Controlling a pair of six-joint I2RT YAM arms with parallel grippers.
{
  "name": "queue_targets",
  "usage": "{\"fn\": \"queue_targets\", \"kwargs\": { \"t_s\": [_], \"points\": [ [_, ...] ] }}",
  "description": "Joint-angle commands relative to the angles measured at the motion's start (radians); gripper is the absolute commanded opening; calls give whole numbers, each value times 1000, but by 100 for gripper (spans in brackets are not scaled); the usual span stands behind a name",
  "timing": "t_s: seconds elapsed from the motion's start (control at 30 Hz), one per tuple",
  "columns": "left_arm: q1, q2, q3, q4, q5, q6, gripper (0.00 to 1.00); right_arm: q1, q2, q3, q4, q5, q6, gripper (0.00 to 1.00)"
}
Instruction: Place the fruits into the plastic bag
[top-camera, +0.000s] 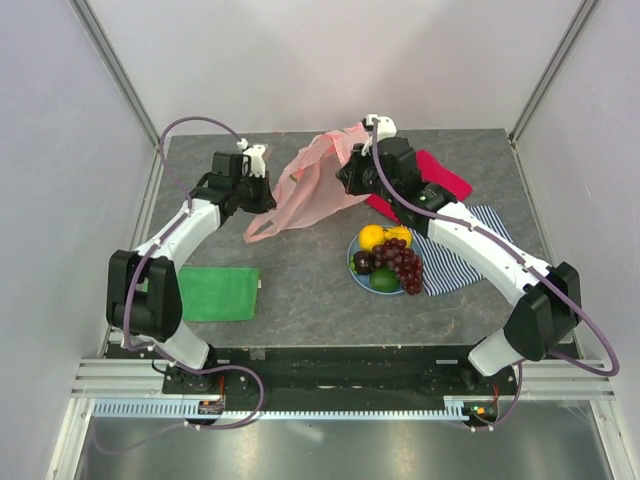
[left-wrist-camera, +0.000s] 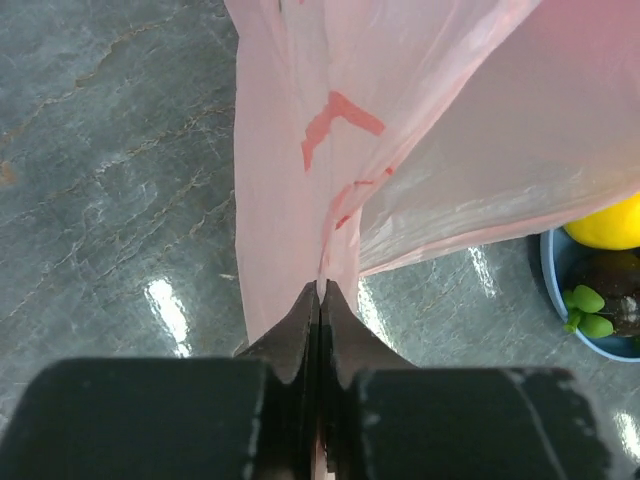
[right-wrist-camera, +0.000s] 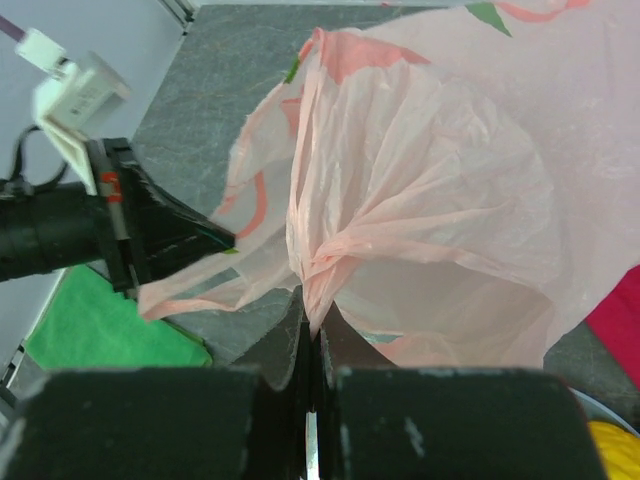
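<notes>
A thin, translucent pink plastic bag (top-camera: 318, 188) hangs crumpled over the far middle of a grey stone-patterned table (top-camera: 300, 290), strung between two robot arms. Its long axis runs from near-left to far-right, with the right end held higher.

The left gripper (left-wrist-camera: 320, 292) is pinched tight on a fold of film at the bag's left edge, its jaws pressed together with only plastic between them. The right gripper (right-wrist-camera: 309, 322) is clamped the same way on a gathered twist of film at the far-right end. From the right wrist view the film looks bunched, and no spread-open mouth can be made out.

The fruits (top-camera: 385, 256) are outside the bag, piled on a small blue plate (top-camera: 351, 252) to the bag's near-right and apart from the film. They include a dark red grape bunch (top-camera: 408, 270), a yellow citrus (top-camera: 373, 236), a dark round fruit (top-camera: 364, 262) and a green avocado (top-camera: 385, 280).

The plate sits just beside the right forearm, so the right arm is the nearer one. Both hands are occupied with the bag, which probably needs opening toward the plate first.

A blue-and-white striped cloth (top-camera: 470, 265) lies to the right of the plate, a red cloth (top-camera: 447, 176) beyond the right gripper, and a green cloth (top-camera: 218, 293) near the left arm.

Red printed marks show on the bag, but no word or brand can be read
</notes>
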Motion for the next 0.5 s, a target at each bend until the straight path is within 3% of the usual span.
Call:
{"fn": "queue_targets", "kwargs": {
  "t_s": [0.0,0.13,0.37,0.47],
  "points": [
    [2,-67,51,-60,-53,-15,2,-38,-44,-54,26,-34,-6,0],
    [2,-229,22,-107,-123,-38,2,-64,-46,-83,9,-3,-46,0],
    [0,-274,16,-163,-4,-66,2,-124,34,-58,-14,23,-75,0],
    [0,-230,26,-183,62,-71,2,-133,69,-49,-22,12,-77,13]
  ]
}}
